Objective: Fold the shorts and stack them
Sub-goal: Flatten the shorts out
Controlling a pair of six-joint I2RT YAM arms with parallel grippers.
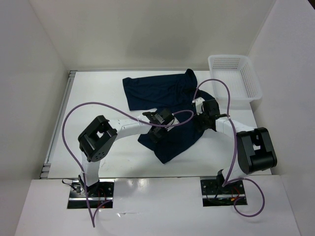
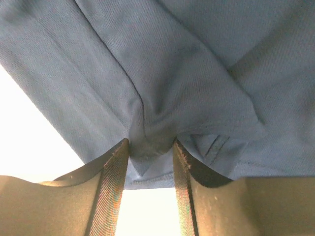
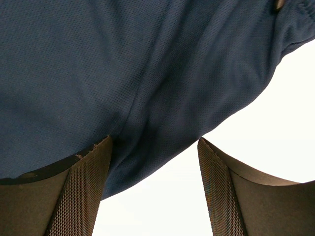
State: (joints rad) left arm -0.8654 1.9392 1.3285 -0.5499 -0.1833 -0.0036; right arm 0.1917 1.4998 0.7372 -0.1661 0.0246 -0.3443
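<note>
Dark navy shorts [image 1: 157, 91] lie crumpled across the middle of the white table, one part spread at the back and a lower part reaching the front. My left gripper [image 1: 163, 124] is down at the left edge of the cloth's lower part. In the left wrist view the left gripper [image 2: 150, 145] is part open around a fold of the shorts [image 2: 187, 64]. My right gripper [image 1: 202, 118] is at the shorts' right side. In the right wrist view the right gripper [image 3: 153, 142] is open, with the shorts' edge [image 3: 123, 64] lying against the left finger and bare table under the right one.
A white mesh basket [image 1: 235, 78] stands at the back right of the table. White walls enclose the table on the left, back and right. Bare white table top [image 1: 98, 93] shows left of the shorts.
</note>
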